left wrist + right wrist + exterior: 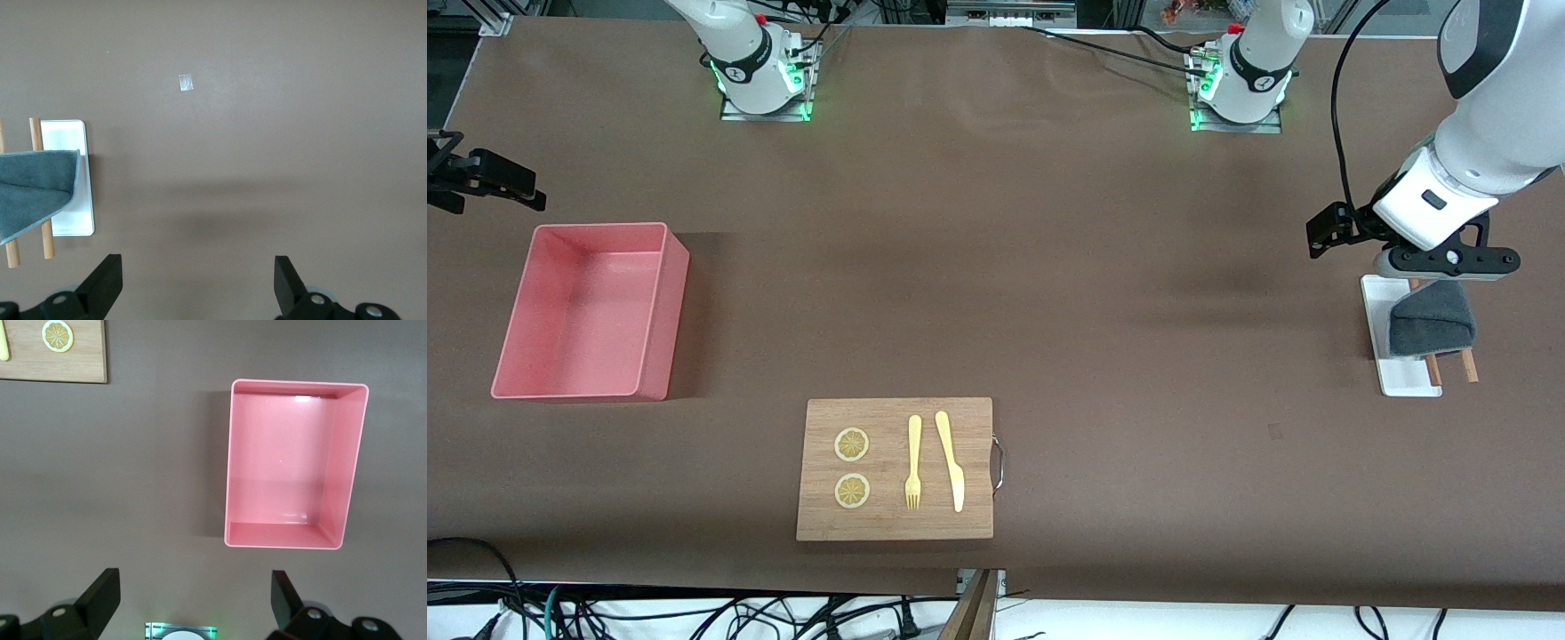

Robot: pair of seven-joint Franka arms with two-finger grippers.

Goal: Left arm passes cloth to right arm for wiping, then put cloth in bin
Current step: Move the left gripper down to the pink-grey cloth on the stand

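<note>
The cloth (1432,322) hangs grey face out over two wooden rods (1469,365) on a small white tray (1405,378) at the left arm's end of the table. No pink face shows. My left gripper (1448,267) hovers high above the table, open and empty. In the left wrist view my left gripper (198,287) is over bare table, with the cloth (33,187) and the tray (67,137) off to one side. The pink bin (679,293) stands empty at the right arm's end. My right gripper (476,173) waits above the table beside it, open and empty (193,603). The bin (348,453) shows in the right wrist view.
A wooden cutting board (898,524) lies nearer the front camera at mid-table. It bears two lemon slices (852,444), a yellow fork (913,462) and a yellow knife (951,462). Its corner (73,367) shows in the right wrist view. A small tape mark (186,82) lies on the table.
</note>
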